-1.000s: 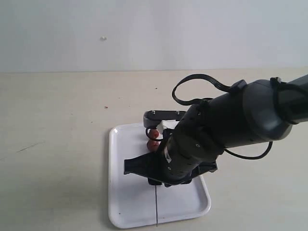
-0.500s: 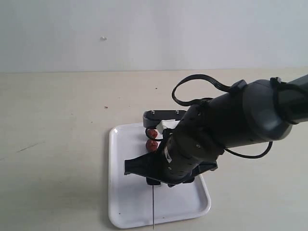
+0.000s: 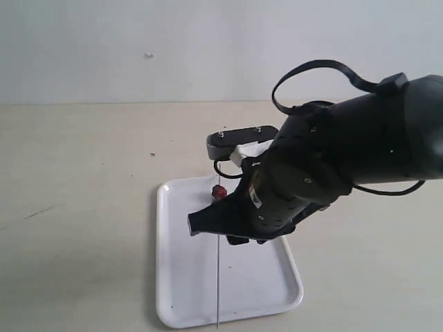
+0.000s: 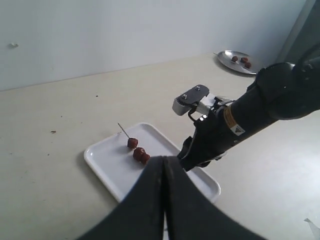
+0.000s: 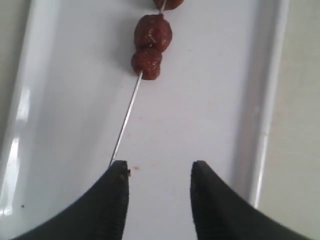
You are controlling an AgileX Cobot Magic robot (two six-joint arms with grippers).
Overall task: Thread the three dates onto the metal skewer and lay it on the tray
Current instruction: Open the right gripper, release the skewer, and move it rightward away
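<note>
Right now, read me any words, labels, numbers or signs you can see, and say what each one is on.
No text is readable in any view.
Small yellow-and-white sticker on the right arm: print too small and blurred to read.
The tray, dates and metal skewer: no markings visible.

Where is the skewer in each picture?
Exterior view: the skewer is a thin line down the tray's middle, running out from under the arm.
Left wrist view: only the skewer's bare end shows beyond the dates; the shut left jaws hide the rest.
Right wrist view: the skewer slants from the dates to beside the open right jaws.
Shared landmark: the white tray.
</note>
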